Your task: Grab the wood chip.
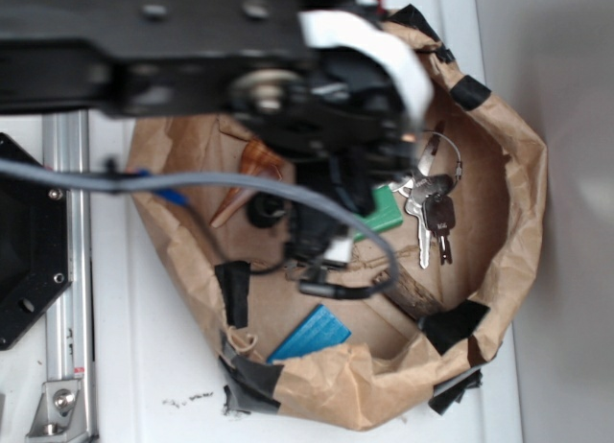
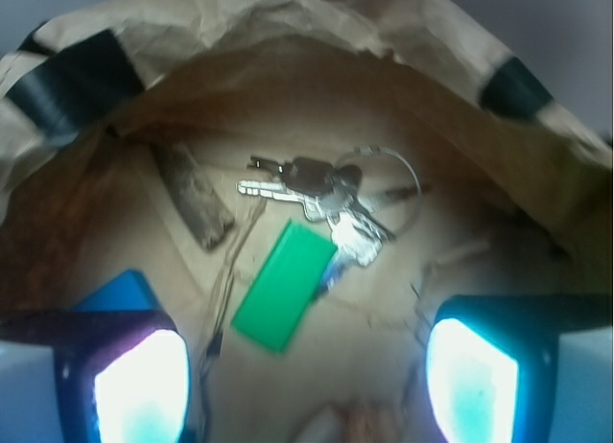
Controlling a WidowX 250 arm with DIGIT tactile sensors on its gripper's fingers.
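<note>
The wood chip point(image 2: 197, 201) is a small dark brown, rough-grained chunk lying on the floor of the brown paper bag point(image 2: 288, 40). In the wrist view it sits up and to the left, beyond the left finger. In the exterior view the wood chip point(image 1: 411, 290) shows by the bag's lower right wall, partly behind a cable. My gripper point(image 2: 307, 381) hangs above the bag floor with its jaws wide open and the near end of a green block and part of a seashell showing between them. The chip is apart from both fingers. In the exterior view the gripper point(image 1: 321, 256) is a dark mass over the bag's middle.
A green block point(image 2: 285, 285) lies just ahead of the gripper, touching a bunch of keys point(image 2: 326, 194). A blue block point(image 2: 120, 294) is behind the left finger. An orange-tan seashell point(image 1: 254, 167) lies at the bag's left. The bag's taped walls point(image 1: 518, 203) enclose everything.
</note>
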